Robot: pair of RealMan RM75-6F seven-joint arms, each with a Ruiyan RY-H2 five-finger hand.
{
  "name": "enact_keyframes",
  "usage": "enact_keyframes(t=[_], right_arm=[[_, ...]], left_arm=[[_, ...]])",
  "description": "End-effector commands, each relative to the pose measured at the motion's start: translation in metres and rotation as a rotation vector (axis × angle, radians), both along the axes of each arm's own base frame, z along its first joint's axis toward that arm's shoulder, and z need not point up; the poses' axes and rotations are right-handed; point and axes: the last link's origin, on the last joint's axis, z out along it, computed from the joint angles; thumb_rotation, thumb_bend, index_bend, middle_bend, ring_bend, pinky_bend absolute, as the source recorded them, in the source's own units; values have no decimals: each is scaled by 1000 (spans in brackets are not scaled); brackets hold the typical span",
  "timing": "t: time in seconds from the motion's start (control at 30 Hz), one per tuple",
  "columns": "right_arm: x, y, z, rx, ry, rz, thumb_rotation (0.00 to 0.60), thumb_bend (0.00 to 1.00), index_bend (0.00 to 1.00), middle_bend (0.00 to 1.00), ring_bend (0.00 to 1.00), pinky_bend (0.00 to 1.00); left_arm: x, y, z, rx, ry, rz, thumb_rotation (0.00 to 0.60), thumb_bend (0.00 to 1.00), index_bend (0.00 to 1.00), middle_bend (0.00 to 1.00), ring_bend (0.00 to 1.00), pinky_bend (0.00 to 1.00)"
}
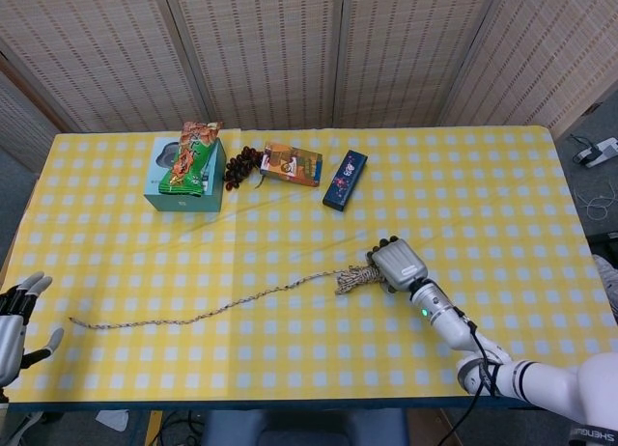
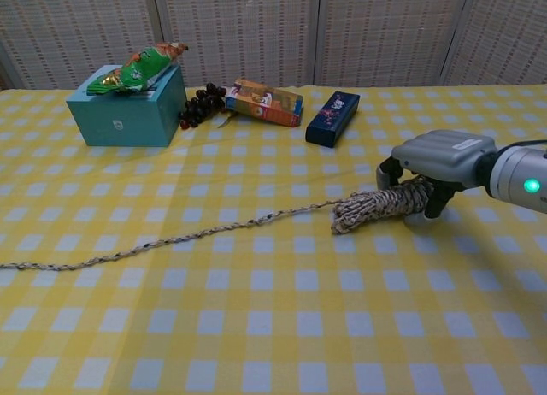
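A braided rope lies on the yellow checked tablecloth (image 1: pixel 483 195). Its coiled bundle (image 1: pixel 353 278) (image 2: pixel 369 206) sits right of centre, and a long loose tail (image 1: pixel 193 316) (image 2: pixel 171 239) trails away to the left. My right hand (image 1: pixel 398 264) (image 2: pixel 438 156) sits low over the bundle's right end. Its fingers curl down around the coil on both sides and grip it. My left hand (image 1: pixel 14 319) shows only in the head view, over the table's left front corner. Its fingers are spread and hold nothing.
Along the back stand a teal box (image 1: pixel 183 185) (image 2: pixel 128 113) with a green snack bag (image 1: pixel 191 154) (image 2: pixel 141 68) on top, dark grapes (image 1: pixel 241 166) (image 2: pixel 201 104), an orange carton (image 1: pixel 292 163) (image 2: pixel 265 102) and a dark blue box (image 1: pixel 345 179) (image 2: pixel 332 118).
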Motion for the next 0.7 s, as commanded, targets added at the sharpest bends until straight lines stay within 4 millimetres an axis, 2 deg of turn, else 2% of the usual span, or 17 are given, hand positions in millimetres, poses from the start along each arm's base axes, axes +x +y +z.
enact_keyframes(t=[0.03, 0.2, 0.37, 0.53, 0.7], right_arm=[[0, -1, 1, -2, -7, -1, 600, 293, 441, 458, 303, 325], [0, -1, 3, -7, -22, 6, 600, 395, 530, 522, 382, 412], [2, -2, 10, -28, -62, 21, 600, 476, 643, 600, 480, 546], [5, -1, 24, -50, -112, 39, 600, 505, 722, 655, 536, 612], [8, 2, 34, -65, -178, 48, 600, 516, 756, 675, 570, 645]], left_arm=[[0, 0, 0, -1, 0, 0, 600, 298, 183, 127, 146, 158], [0, 2, 0, -2, 3, -5, 600, 299, 183, 127, 145, 158], [3, 8, 3, -2, 18, -24, 600, 298, 183, 127, 146, 158], [11, 24, 13, 9, 31, -74, 600, 298, 183, 127, 145, 158], [20, 46, 16, -29, -4, -115, 600, 299, 212, 127, 146, 158]])
